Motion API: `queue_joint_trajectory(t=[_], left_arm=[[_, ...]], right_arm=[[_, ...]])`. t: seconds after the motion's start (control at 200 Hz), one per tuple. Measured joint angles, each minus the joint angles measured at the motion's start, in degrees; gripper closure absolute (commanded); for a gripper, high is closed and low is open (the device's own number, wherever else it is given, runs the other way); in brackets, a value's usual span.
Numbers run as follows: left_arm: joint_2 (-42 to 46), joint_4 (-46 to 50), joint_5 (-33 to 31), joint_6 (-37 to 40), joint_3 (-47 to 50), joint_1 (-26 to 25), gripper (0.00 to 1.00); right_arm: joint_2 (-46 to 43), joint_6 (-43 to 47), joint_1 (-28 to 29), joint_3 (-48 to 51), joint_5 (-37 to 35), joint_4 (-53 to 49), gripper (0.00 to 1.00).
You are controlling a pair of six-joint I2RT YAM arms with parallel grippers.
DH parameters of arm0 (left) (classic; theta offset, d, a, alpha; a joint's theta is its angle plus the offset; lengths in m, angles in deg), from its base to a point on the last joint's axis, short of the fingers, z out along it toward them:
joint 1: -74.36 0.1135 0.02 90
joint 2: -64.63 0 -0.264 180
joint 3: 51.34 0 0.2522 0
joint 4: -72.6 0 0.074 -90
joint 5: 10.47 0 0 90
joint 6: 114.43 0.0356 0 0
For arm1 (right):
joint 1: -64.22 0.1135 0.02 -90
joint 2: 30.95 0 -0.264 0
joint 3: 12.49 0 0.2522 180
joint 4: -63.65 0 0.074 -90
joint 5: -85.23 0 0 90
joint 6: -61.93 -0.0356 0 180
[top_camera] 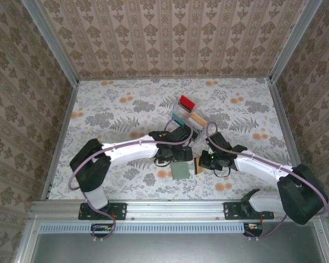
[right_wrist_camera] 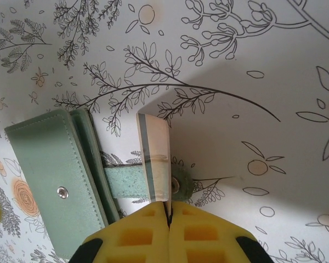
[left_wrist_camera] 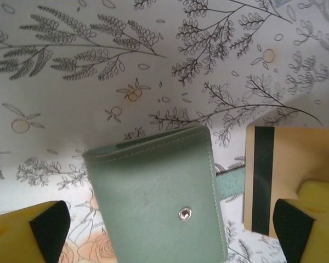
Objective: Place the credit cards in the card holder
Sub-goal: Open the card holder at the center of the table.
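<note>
The card holder [top_camera: 181, 171] is a sage-green wallet lying closed on the floral cloth, its snap stud facing up. In the left wrist view the card holder [left_wrist_camera: 153, 192] lies under my left gripper [left_wrist_camera: 169, 224], whose jaws stand wide open on either side of it without touching. My right gripper [right_wrist_camera: 169, 215] is shut on a tan credit card [right_wrist_camera: 155, 159] with a dark stripe, held on edge over the wallet's loose strap [right_wrist_camera: 123, 183]. The same card [left_wrist_camera: 288, 170] stands just right of the wallet. From above, the right gripper [top_camera: 207, 160] holds the card [top_camera: 198, 165] beside the wallet.
A clear plastic tray [top_camera: 178, 112] sits behind the grippers with a red card [top_camera: 186, 102] and other cards in it. Patterned walls enclose the table on three sides. Open cloth lies to the left and right of the arms.
</note>
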Motion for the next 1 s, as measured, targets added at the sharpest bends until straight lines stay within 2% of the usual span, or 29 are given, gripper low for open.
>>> queue_joint_trajectory(t=[0.3, 0.595, 0.855, 1.0], left_arm=[[-9.4, 10.9, -3.5, 0.0, -10.1, -0.3, 0.00], [-15.5, 15.6, -3.4, 0.0, -14.8, -0.4, 0.00], [-15.9, 17.9, -4.0, 0.0, -15.0, -0.7, 0.13], [-15.2, 18.7, -5.2, -0.1, -15.1, -1.1, 0.16]], right_arm=[[-0.7, 0.0, -0.4, 2.9, 0.8, 4.1, 0.96], [-0.5, 0.0, -0.4, 3.5, 1.5, 5.8, 0.96], [-0.1, 0.2, -0.4, 3.5, 1.4, 6.3, 0.97], [-0.1, 0.2, -0.4, 3.5, 1.0, 6.2, 0.97]])
